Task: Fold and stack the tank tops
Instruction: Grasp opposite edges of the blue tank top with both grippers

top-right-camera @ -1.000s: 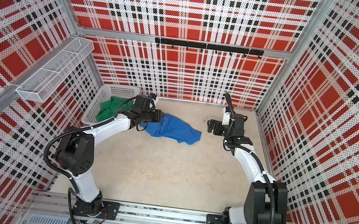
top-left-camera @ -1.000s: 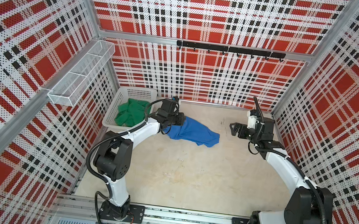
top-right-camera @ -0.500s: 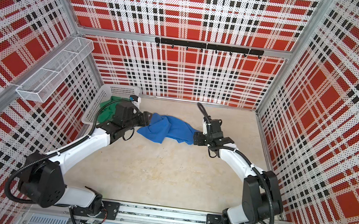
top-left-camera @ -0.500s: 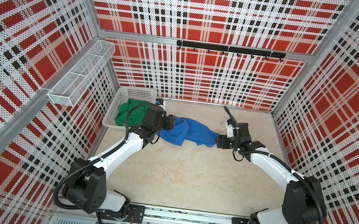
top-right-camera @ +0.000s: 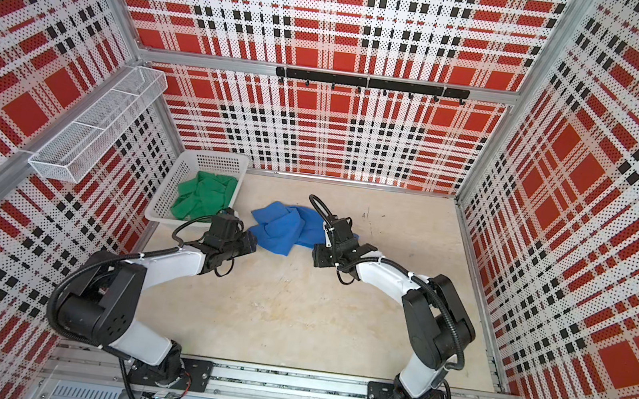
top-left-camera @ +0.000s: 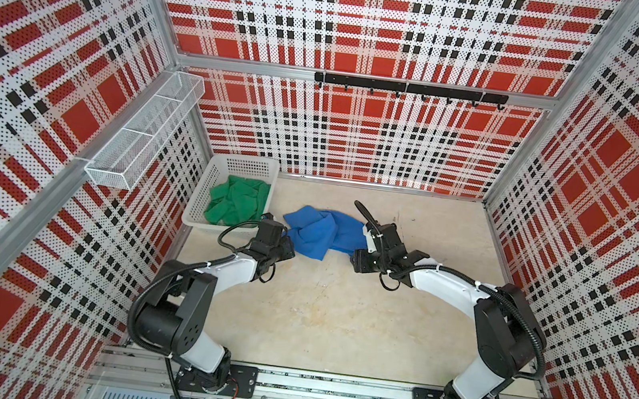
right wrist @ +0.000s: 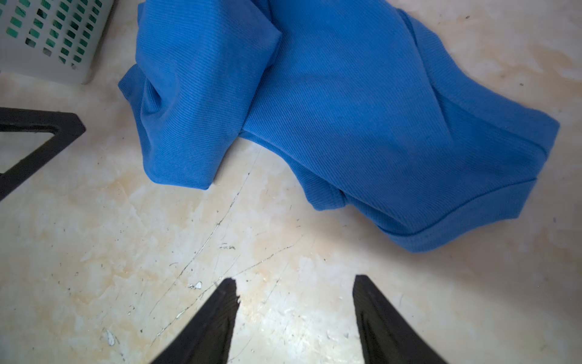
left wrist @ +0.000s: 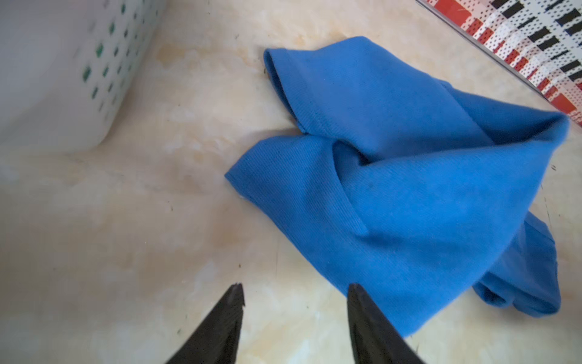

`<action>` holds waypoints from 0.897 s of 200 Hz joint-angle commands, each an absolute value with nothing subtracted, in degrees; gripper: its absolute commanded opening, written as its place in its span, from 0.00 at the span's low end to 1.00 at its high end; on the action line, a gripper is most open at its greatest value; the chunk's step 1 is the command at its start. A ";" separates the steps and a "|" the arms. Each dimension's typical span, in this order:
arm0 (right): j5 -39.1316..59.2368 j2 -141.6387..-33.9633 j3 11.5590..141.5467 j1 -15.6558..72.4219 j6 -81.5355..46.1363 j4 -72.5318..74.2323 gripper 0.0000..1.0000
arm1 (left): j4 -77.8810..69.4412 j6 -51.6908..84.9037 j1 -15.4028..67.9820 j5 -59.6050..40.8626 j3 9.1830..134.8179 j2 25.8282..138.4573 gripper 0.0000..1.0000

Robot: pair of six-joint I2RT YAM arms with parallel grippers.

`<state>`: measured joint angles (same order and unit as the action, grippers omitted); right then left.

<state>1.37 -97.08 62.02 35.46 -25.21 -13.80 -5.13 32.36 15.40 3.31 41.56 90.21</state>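
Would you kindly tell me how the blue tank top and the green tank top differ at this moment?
The blue tank top lies on the table; the green tank top sits inside the white basket. The blue one sprawls in loose folds; the green one is bunched into a heap. Both are crumpled and unfolded.

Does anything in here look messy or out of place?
The bright blue fabric tank top lies crumpled and twisted on the beige tabletop, and the green fabric tank top sits bunched inside the white perforated plastic basket. Neither is folded.

Red plaid perforated walls (top-left-camera: 374, 27), scuffed beige floor (top-left-camera: 336, 316), black hook rail (top-left-camera: 408, 88), wire shelf (top-left-camera: 142, 131)
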 commanded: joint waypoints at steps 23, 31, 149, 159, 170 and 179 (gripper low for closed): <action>-0.79 -97.00 62.53 35.66 -26.24 -13.80 0.70 | -16.22 36.07 15.29 7.06 44.99 99.19 0.58; -0.66 -98.21 62.95 35.68 -26.51 -13.10 0.70 | -18.44 37.18 15.22 6.40 45.11 100.80 0.56; -13.30 -109.03 71.11 34.10 -25.90 -15.60 0.00 | -20.04 35.09 15.20 10.59 48.31 91.92 0.00; -13.43 -106.14 70.23 33.18 -24.90 -15.72 0.00 | -18.73 33.96 15.03 10.58 49.75 89.61 0.00; -13.50 -102.80 69.89 31.78 -23.46 -16.75 0.00 | -16.51 32.27 15.18 11.11 52.01 86.83 0.00; -13.54 -99.97 69.87 30.66 -21.97 -17.85 0.00 | -14.39 31.10 15.46 11.25 54.10 84.42 0.00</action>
